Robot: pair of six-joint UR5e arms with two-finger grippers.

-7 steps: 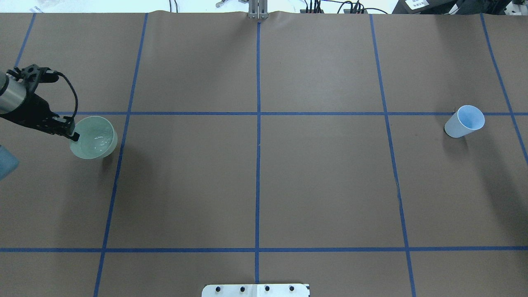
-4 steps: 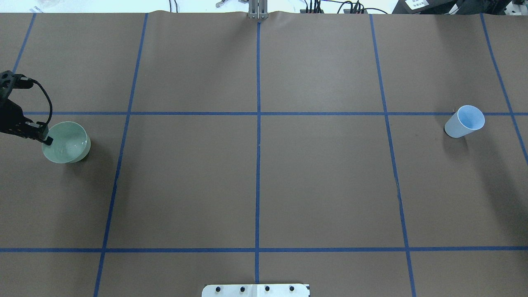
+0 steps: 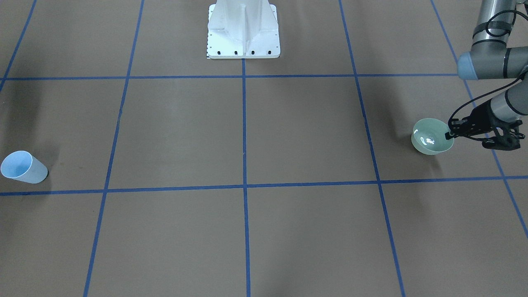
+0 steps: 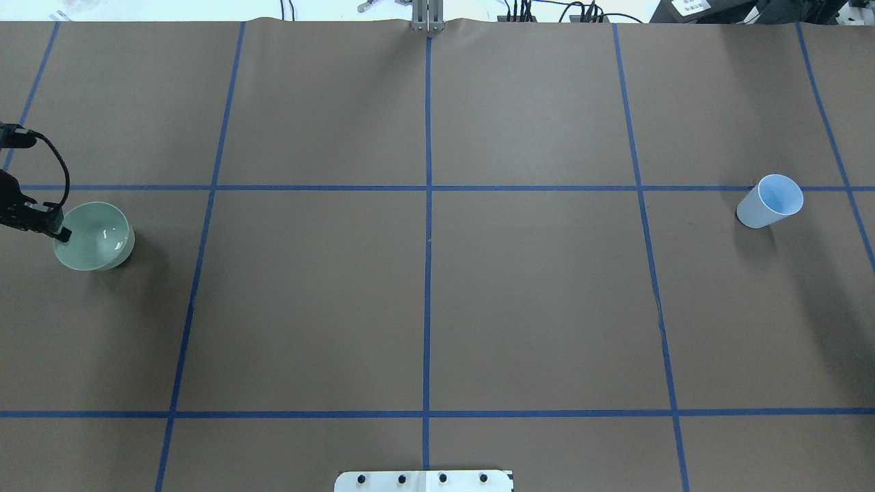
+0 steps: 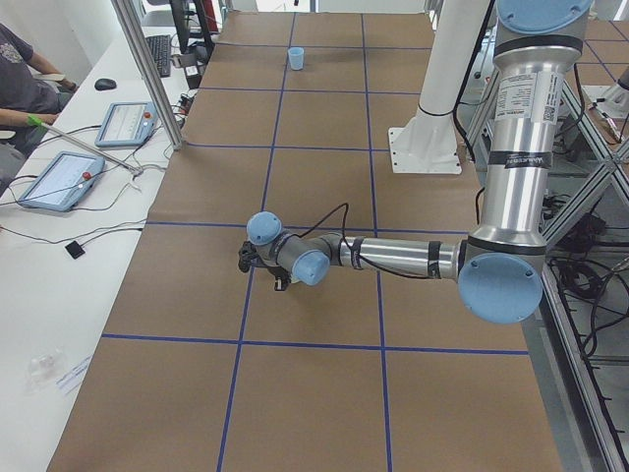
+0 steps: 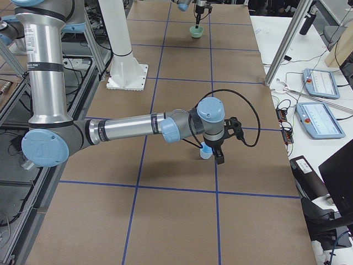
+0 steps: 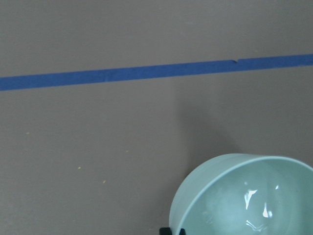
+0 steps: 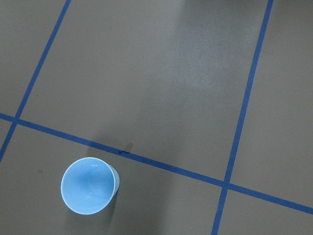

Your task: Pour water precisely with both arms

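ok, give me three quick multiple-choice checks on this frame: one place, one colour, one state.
1. In the overhead view, the bowl sits:
A) at the centre cross
B) near the left edge
C) near the right edge

2. The cup is:
A) red
B) yellow
C) pale blue

3. The bowl is:
A) pinched at its rim by the left gripper
B) upside down
C) stacked in the cup

Key:
1 B: it lies close to that view's left edge.
2 C: it shows pale blue in every view that catches it.
3 A: a black finger sits on its rim, and its opening faces up.
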